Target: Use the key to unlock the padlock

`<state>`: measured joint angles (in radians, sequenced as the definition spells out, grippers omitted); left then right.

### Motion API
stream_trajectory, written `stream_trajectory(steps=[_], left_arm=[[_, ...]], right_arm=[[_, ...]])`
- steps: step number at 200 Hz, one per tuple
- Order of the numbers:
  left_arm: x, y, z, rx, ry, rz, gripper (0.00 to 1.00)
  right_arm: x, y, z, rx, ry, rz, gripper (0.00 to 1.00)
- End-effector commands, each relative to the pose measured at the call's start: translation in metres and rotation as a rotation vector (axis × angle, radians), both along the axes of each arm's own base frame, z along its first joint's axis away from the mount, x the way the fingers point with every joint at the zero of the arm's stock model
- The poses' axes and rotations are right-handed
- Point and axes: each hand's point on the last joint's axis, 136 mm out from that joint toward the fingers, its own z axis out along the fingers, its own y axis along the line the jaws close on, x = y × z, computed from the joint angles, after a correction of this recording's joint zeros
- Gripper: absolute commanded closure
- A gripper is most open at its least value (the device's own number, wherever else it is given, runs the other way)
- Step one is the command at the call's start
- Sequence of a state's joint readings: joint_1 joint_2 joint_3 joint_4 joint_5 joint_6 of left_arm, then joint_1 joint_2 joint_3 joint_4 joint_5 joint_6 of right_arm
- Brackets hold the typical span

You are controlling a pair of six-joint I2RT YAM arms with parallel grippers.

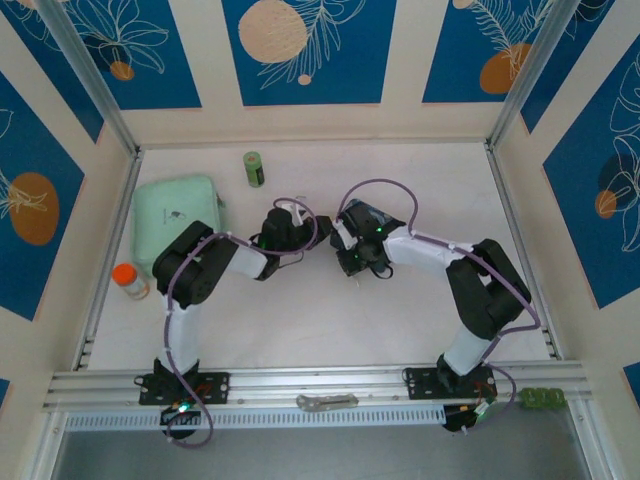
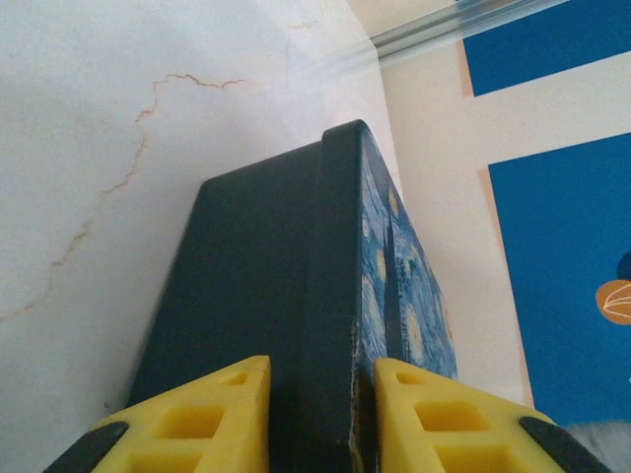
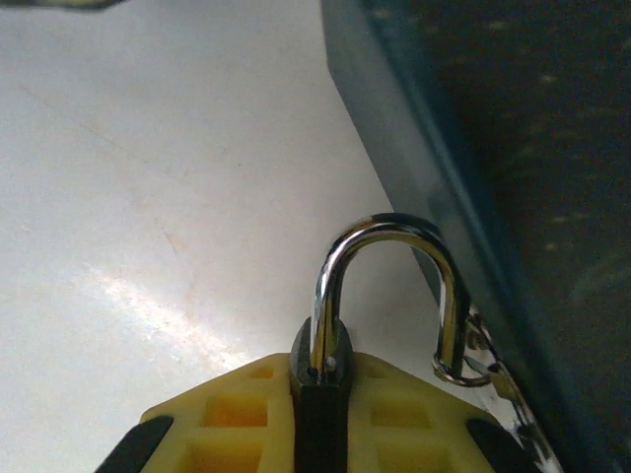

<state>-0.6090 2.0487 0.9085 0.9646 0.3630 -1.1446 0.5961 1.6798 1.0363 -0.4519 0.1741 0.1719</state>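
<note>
L claw point(image 2: 315, 419) is part open at end of blue tin point(image 2: 286, 266), tin stretching ahead. R claw point(image 3: 320, 394) is pinching padlock point(image 3: 325, 296), shackle sticking out ahead; tin lying just right.

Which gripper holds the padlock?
The right gripper: its yellow fingers pinch the padlock, shackle sticking out. The left gripper is part open at the tin.
</note>
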Motion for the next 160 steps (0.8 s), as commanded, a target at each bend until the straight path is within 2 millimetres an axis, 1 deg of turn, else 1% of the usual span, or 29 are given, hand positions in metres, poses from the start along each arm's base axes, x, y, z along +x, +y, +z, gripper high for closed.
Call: stream_trajectory(steps=[1, 18, 28, 49, 57, 67, 74, 87, 116, 145, 160], left_arm=[[-0.043, -0.024, 0.000, -0.026, 0.031, -0.144, 0.72], [-0.044, -0.022, -0.002, -0.024, 0.037, -0.138, 0.70], [-0.044, -0.022, -0.001, -0.032, 0.040, -0.136, 0.67], [-0.049, -0.016, 0.001, -0.035, 0.038, -0.129, 0.53], [-0.052, -0.011, 0.004, -0.028, 0.029, -0.123, 0.47], [-0.057, -0.004, 0.002, -0.007, 0.029, -0.116, 0.38], [-0.062, 0.002, 0.004, 0.005, 0.028, -0.110, 0.33], [-0.069, 0.011, 0.005, 0.017, 0.029, -0.099, 0.29], [-0.079, 0.025, 0.004, 0.018, 0.046, -0.068, 0.24], [-0.078, 0.036, 0.003, -0.004, 0.048, -0.017, 0.23], [-0.078, 0.036, 0.002, -0.007, 0.047, -0.014, 0.22]], right_arm=[[0.025, 0.028, 0.033, 0.277, 0.077, -0.114, 1.00], [0.018, 0.027, 0.026, 0.385, 0.222, -0.197, 1.00], [0.016, 0.026, 0.023, 0.445, 0.281, -0.236, 1.00], [0.017, 0.020, 0.021, 0.505, 0.321, -0.279, 1.00], [0.018, 0.018, 0.022, 0.516, 0.326, -0.284, 1.00], [0.017, 0.017, 0.023, 0.532, 0.337, -0.285, 1.00], [0.018, 0.016, 0.023, 0.533, 0.346, -0.293, 0.98], [0.017, 0.014, 0.019, 0.509, 0.351, -0.298, 0.98], [0.013, 0.013, 0.000, 0.411, 0.341, -0.309, 0.98], [0.006, 0.010, -0.016, 0.232, 0.265, -0.293, 0.98], [0.003, 0.007, -0.021, 0.133, 0.218, -0.275, 0.98]])
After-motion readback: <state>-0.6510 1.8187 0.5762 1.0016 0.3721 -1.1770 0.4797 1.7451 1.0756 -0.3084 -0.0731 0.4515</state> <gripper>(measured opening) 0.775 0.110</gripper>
